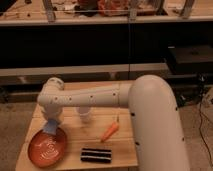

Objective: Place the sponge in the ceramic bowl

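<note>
Over the bowl's far rim: gripper (52, 124) pointed straight down, at the end of the white arm (100, 97) that stretched across the table.
Sponge (51, 129): pale blue, right under the gripper, at the upper edge of the red ceramic bowl (47, 151); whether the pincer had hold of it, cannot tell.
Table (121, 146): light wood, carrying a clear cup (85, 116), an orange carrot-like piece (110, 132) and a dark striped block (96, 155).
Room: dark shelving (100, 50) behind, speckled grey floor (12, 115).

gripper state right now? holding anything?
gripper: over the far rim of the ceramic bowl, with a pale blue piece, likely the sponge, at its tip; open or closed cannot be told.
</note>
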Controlling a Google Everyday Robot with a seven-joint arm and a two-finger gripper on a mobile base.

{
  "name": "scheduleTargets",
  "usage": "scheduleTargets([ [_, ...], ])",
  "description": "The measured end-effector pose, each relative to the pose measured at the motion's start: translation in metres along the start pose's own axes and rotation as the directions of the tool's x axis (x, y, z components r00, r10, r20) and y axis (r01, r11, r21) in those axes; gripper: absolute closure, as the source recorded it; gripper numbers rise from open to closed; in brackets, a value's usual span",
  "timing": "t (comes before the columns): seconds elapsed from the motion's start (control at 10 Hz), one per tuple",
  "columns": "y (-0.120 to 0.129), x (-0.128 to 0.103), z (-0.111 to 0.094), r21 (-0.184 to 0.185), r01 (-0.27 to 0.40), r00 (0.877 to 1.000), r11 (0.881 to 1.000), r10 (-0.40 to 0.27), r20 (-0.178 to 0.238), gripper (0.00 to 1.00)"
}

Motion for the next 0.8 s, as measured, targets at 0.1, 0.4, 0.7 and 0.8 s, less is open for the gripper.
scheduleTargets([
  [0.1, -0.005, -0.008, -0.01, 0.0, 0.014, 0.997, 1.0, -0.014, -0.081, 0.61],
  [0.4, -0.012, -0.015, -0.031, 0.003, 0.041, 0.97, 0.999, -0.039, -0.241, 0.32],
  [0.7, -0.015, -0.017, -0.025, 0.017, 0.074, 0.983, 0.997, -0.07, -0.17, 0.2],
  [0.8, -0.015, -0.017, -0.023, 0.023, 0.081, 0.986, 0.996, -0.077, -0.149, 0.2],
])
